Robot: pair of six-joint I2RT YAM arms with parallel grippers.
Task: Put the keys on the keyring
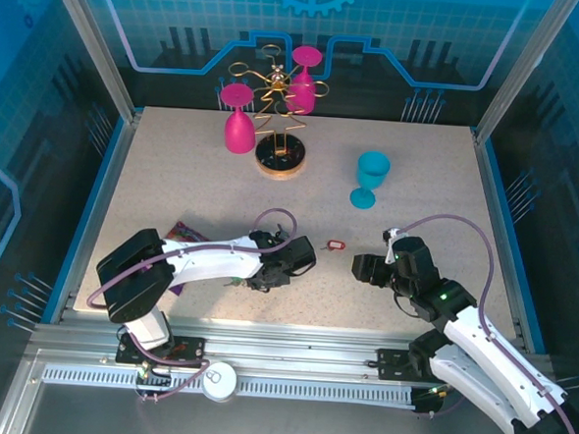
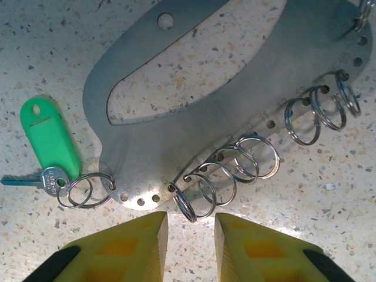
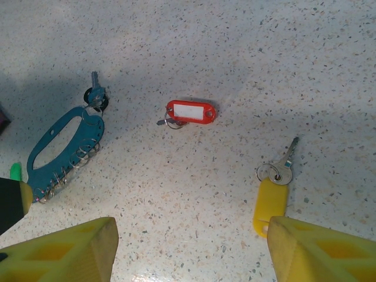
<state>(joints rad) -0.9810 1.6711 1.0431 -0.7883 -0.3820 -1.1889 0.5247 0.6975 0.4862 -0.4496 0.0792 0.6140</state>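
The keyring [image 2: 194, 117] is a flat grey metal oval loop lying on the table, with several small split rings [image 2: 258, 155] along its edge. A green tag [image 2: 50, 141] and a small key [image 2: 53, 181] hang at its end. My left gripper [image 2: 191, 235] is open just short of the nearest ring, holding nothing. The red key [image 3: 190, 111] lies between the two arms [image 1: 336, 245]. The yellow-orange key [image 3: 271, 197] lies beside my right finger [image 3: 305, 252]. My right gripper [image 3: 191, 247] is wide open and empty above bare table. The keyring [image 3: 59, 147] lies to its left.
A blue cup [image 1: 371, 178] stands at mid-right. Two pink glasses [image 1: 240, 121] hang on a gold rack [image 1: 281, 153] at the back. A purple packet [image 1: 185, 233] lies under the left arm. A dark-headed key [image 3: 94, 94] sits at the keyring's far end.
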